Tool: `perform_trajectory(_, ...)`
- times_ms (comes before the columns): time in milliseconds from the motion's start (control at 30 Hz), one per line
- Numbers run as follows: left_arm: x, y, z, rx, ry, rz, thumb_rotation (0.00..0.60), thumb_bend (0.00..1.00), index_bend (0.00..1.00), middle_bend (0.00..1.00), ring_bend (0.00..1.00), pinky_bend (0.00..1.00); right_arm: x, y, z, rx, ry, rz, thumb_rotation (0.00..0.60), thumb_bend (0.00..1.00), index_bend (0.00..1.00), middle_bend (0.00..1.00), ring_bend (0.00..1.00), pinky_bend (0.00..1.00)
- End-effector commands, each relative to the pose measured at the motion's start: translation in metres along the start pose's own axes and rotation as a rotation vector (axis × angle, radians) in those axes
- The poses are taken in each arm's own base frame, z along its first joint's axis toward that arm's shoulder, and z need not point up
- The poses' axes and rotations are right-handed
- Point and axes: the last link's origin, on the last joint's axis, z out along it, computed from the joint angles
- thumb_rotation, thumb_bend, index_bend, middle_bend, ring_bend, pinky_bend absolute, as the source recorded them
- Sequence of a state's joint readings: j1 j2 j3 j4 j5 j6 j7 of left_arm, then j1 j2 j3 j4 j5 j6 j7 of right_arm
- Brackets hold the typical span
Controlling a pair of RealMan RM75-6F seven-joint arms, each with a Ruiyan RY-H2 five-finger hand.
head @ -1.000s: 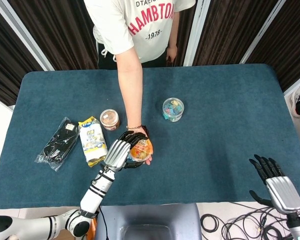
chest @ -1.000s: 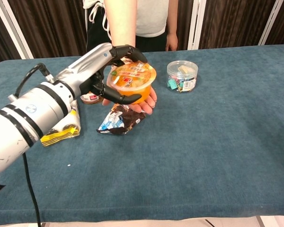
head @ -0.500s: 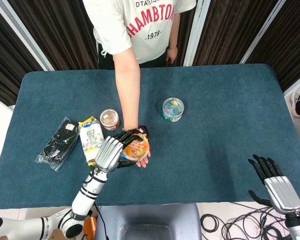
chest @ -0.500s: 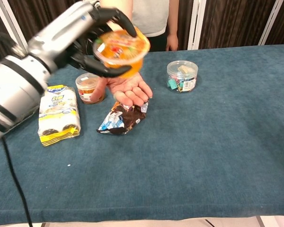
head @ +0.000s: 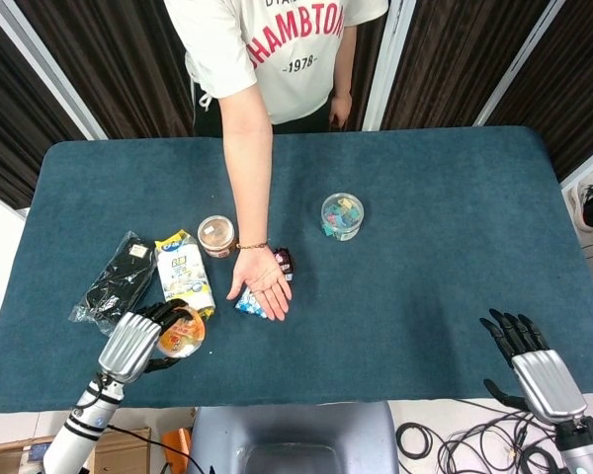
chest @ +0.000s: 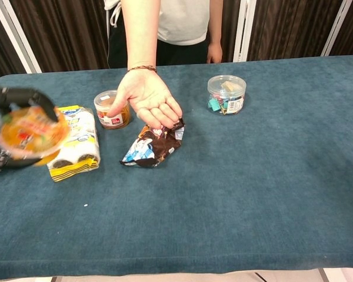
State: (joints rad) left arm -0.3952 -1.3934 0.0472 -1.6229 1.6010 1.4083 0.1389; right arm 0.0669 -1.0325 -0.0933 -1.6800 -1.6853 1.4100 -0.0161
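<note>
An orange jelly cup [head: 181,333] is being gripped by the left hand [head: 138,343], above the near left part of the table [head: 425,286], beside a yellow snack pack [head: 184,277]. The right hand [head: 534,367] is being held with fingers spread, holding nothing, over the table's near edge, at the right.

Left hand [head: 138,344] holds jelly cup [head: 181,332] at table [head: 445,247] front-left edge, just before the biscuit pack [head: 183,276]. Snack bag [chest: 152,145] under person's palm [head: 260,282]; clip jar [head: 342,215] behind-right. Right hand [head: 530,361] front-right, over table edge.
</note>
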Motion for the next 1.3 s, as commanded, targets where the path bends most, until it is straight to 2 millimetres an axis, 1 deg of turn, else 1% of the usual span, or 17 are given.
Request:
perform_trajectory(33,-0.043,-0.033,-0.031,0.074,-0.069,-0.085,0.6,0.3,0.59,0.48,0.48,0.55,-0.001,-0.001,0.0,0.002,-0.006,-0.001,0.6,0.21,0.0,0.0,0.0,0.0)
perform_trajectory(133,-0.055,-0.042,-0.032,0.095,-0.063,-0.132,0.6,0.3,0.57,0.45,0.45,0.52,-0.003,-0.002,0.001,0.005,-0.011,-0.008,0.6,0.21,0.0,0.0,0.0,0.0)
perform_trajectory(200,-0.063,-0.047,-0.034,0.111,-0.081,-0.153,0.6,0.29,0.51,0.39,0.38,0.45,-0.002,-0.001,0.001,0.002,-0.01,-0.008,0.6,0.21,0.0,0.0,0.0,0.0)
perform_trajectory(267,-0.067,-0.05,-0.035,0.12,-0.089,-0.166,0.6,0.28,0.4,0.27,0.23,0.29,-0.002,-0.001,0.001,-0.001,-0.006,-0.007,0.6,0.21,0.0,0.0,0.0,0.0)
perform_trajectory(300,-0.068,-0.051,-0.035,0.123,-0.085,-0.163,0.6,0.28,0.36,0.23,0.17,0.23,-0.002,-0.001,0.001,-0.003,-0.005,-0.007,0.6,0.21,0.0,0.0,0.0,0.0)
perform_trajectory(367,-0.068,-0.051,-0.035,0.127,-0.065,-0.151,0.6,0.25,0.2,0.11,0.04,0.12,-0.002,0.0,0.0,-0.005,-0.005,-0.006,0.6,0.21,0.0,0.0,0.0,0.0)
perform_trajectory(433,-0.069,-0.049,-0.036,0.141,-0.067,-0.179,0.6,0.23,0.06,0.02,0.0,0.06,-0.002,0.0,0.0,-0.006,-0.007,-0.008,0.6,0.21,0.0,0.0,0.0,0.0)
perform_trajectory(500,-0.069,-0.05,-0.039,0.153,-0.086,-0.181,0.6,0.22,0.01,0.0,0.0,0.03,-0.002,0.0,-0.001,-0.004,-0.007,-0.008,0.6,0.21,0.0,0.0,0.0,0.0)
perform_trajectory(633,-0.065,-0.049,-0.044,0.16,-0.116,-0.191,0.6,0.21,0.0,0.0,0.0,0.01,-0.002,0.0,-0.002,-0.003,-0.004,-0.009,0.6,0.21,0.0,0.0,0.0,0.0)
perform_trajectory(700,-0.054,-0.045,-0.047,0.143,-0.108,-0.196,0.6,0.21,0.0,0.0,0.0,0.01,-0.001,0.001,-0.002,-0.007,-0.002,-0.008,0.6,0.21,0.0,0.0,0.0,0.0)
perform_trajectory(767,-0.036,-0.043,-0.053,0.122,-0.081,-0.175,0.6,0.2,0.0,0.0,0.0,0.01,0.0,0.002,-0.002,-0.011,0.001,-0.004,0.6,0.21,0.0,0.0,0.0,0.0)
perform_trajectory(867,0.004,-0.043,-0.072,0.135,-0.048,-0.093,0.6,0.22,0.0,0.0,0.0,0.0,0.001,0.004,-0.004,-0.019,0.01,-0.001,0.6,0.21,0.0,0.0,0.0,0.0)
perform_trajectory(900,0.02,-0.044,-0.084,0.16,-0.045,-0.065,0.6,0.24,0.0,0.0,0.0,0.0,0.002,0.005,-0.004,-0.021,0.013,0.0,0.6,0.21,0.0,0.0,0.0,0.0)
perform_trajectory(1000,0.044,-0.048,-0.121,0.277,-0.078,-0.005,0.6,0.26,0.0,0.0,0.0,0.0,0.003,0.004,-0.006,-0.02,0.022,-0.002,0.6,0.21,0.0,0.0,0.0,0.0)
perform_trajectory(1100,0.051,-0.052,-0.143,0.339,-0.047,0.027,0.6,0.27,0.0,0.0,0.0,0.0,0.002,0.002,-0.007,-0.02,0.025,-0.006,0.6,0.21,0.0,0.0,0.0,0.0)
perform_trajectory(1167,0.047,-0.056,-0.148,0.347,-0.022,0.026,0.6,0.27,0.0,0.0,0.0,0.0,0.0,0.002,-0.006,-0.023,0.026,-0.011,0.6,0.21,0.0,0.0,0.0,0.0)
perform_trajectory(1300,0.04,-0.065,-0.148,0.369,-0.046,0.037,0.6,0.27,0.0,0.0,0.0,0.0,-0.001,0.0,-0.002,-0.03,0.028,-0.018,0.6,0.21,0.0,0.0,0.0,0.0)
